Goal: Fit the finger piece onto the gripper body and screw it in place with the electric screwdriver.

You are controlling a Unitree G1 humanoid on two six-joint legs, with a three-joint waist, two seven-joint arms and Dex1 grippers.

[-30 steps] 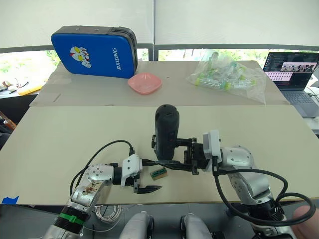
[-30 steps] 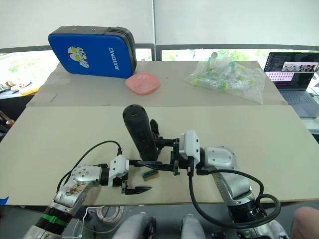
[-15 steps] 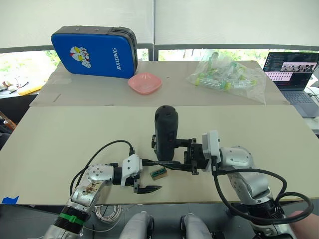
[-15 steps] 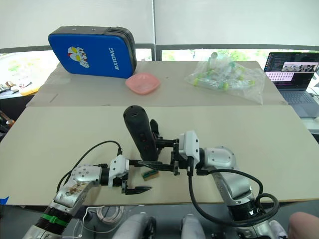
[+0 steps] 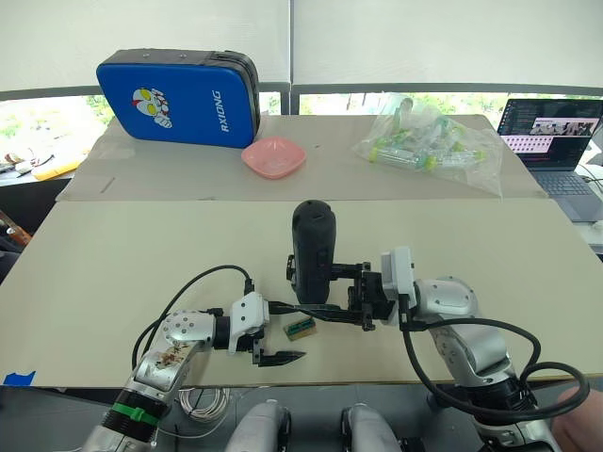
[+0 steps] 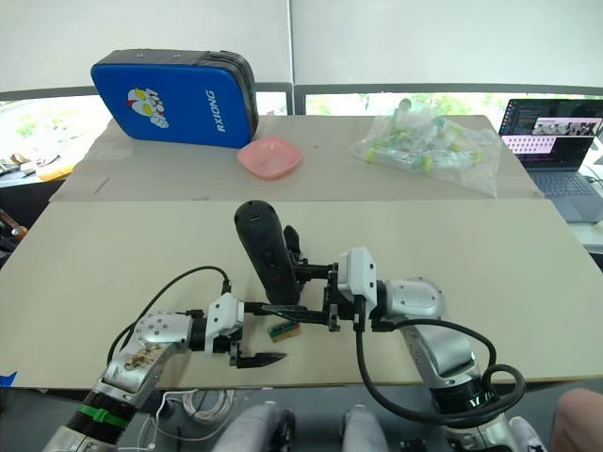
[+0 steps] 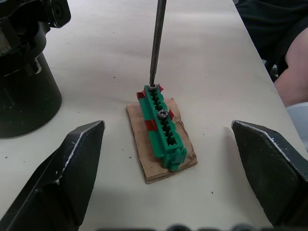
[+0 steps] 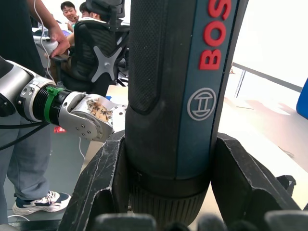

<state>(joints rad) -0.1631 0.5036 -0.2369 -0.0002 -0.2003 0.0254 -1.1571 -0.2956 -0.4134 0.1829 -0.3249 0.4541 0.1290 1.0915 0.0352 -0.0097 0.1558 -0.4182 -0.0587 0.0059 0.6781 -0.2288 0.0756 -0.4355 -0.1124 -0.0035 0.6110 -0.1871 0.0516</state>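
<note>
The left gripper (image 7: 166,159) is spread wide and empty around a ridged green block (image 7: 161,126) on tan card, on the matte beige table (image 5: 113,273). A thin metal bit (image 7: 156,43) touches its screw. The right gripper (image 8: 168,192) is clamped on the upright, rubbery black electric screwdriver (image 5: 313,250). It has sunk slightly with the screwdriver since a second ago.

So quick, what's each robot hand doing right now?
Left gripper: open, holding nothing, either side of the small green block.
Right gripper: closed on the electric screwdriver.
</note>
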